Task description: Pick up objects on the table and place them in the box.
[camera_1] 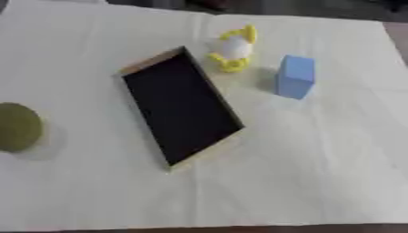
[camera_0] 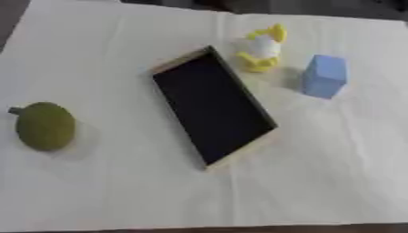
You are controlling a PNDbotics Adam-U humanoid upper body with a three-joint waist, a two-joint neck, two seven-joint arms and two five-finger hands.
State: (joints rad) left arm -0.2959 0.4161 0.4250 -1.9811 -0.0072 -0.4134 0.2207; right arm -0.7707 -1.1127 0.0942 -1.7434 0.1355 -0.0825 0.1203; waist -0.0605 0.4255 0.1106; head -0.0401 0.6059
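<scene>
Neither hand showed in either view, so their state could not be told, and nothing had yet gone into the shallow rectangular box with a dark inside and pale wooden rim (camera_0: 212, 107), lying askew mid-table. The white and yellow toy, possibly a duck, (camera_0: 262, 48) and the light blue block (camera_0: 324, 76) stood toward the cloth's far right corner. The olive-green round fruit (camera_0: 45, 126) sat near its left edge, so each wanted the nearer arm.
</scene>
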